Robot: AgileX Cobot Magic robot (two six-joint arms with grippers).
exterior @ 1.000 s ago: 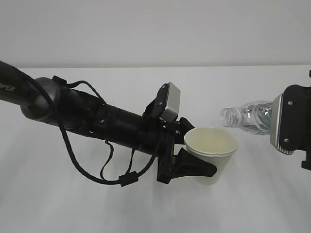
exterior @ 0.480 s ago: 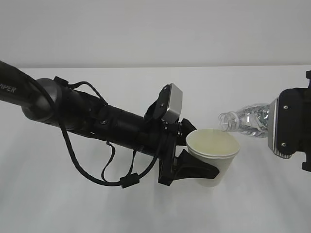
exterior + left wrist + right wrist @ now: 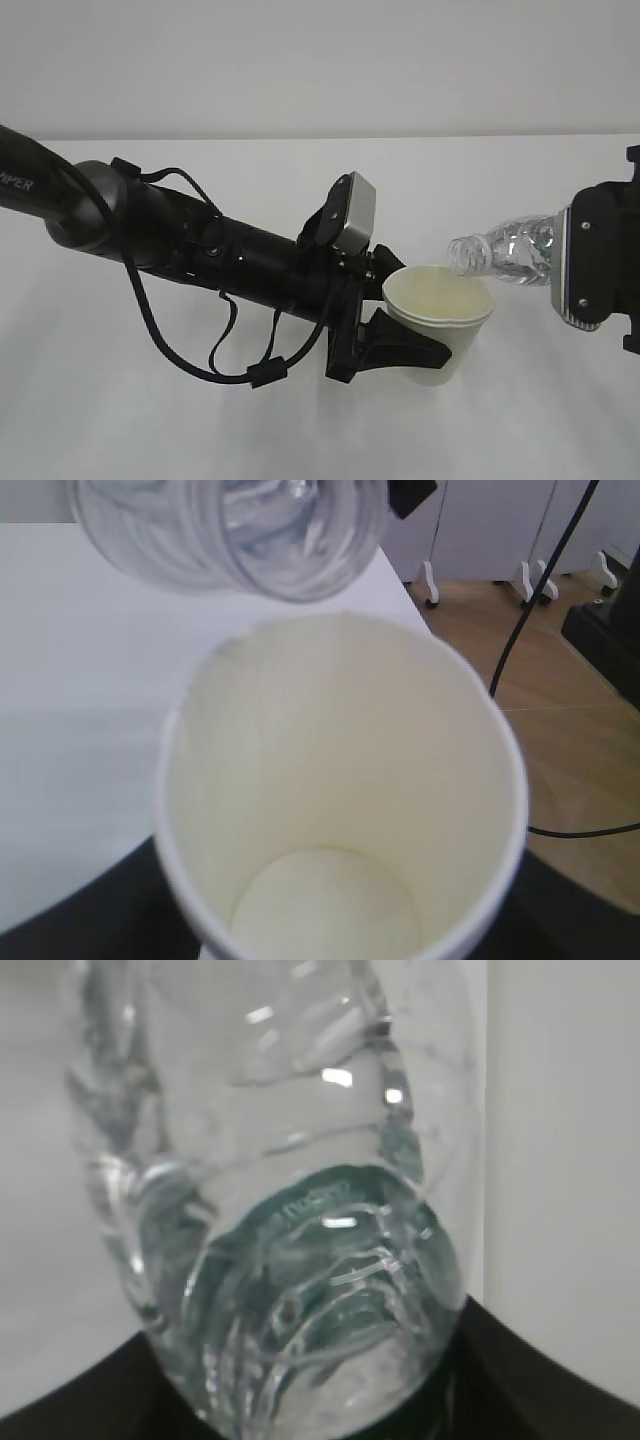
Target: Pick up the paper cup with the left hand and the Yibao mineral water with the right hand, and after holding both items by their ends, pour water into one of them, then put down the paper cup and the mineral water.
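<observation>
My left gripper [image 3: 405,350] is shut on the white paper cup [image 3: 440,315], holding it upright above the table by its lower part. In the left wrist view the paper cup [image 3: 340,810] fills the frame, its cream inside dry. The Yibao mineral water [image 3: 505,250] lies almost level in the air, its open mouth over the cup's right rim. My right gripper [image 3: 600,260] is shut on the bottle's base end; its fingertips are hidden behind its grey module. The bottle [image 3: 230,530] hangs just above the cup's far rim. The bottle [image 3: 290,1210] fills the right wrist view, seen from its base.
The white table [image 3: 150,420] spreads under both arms, with a pale wall behind it. The left arm with its looping cables [image 3: 180,260] stretches in from the left. Beyond the table edge, the left wrist view shows wooden floor [image 3: 570,730] and a black cable.
The bottle has tipped its mouth slightly lower over the cup's rim. The cup has shifted slightly right toward it.
</observation>
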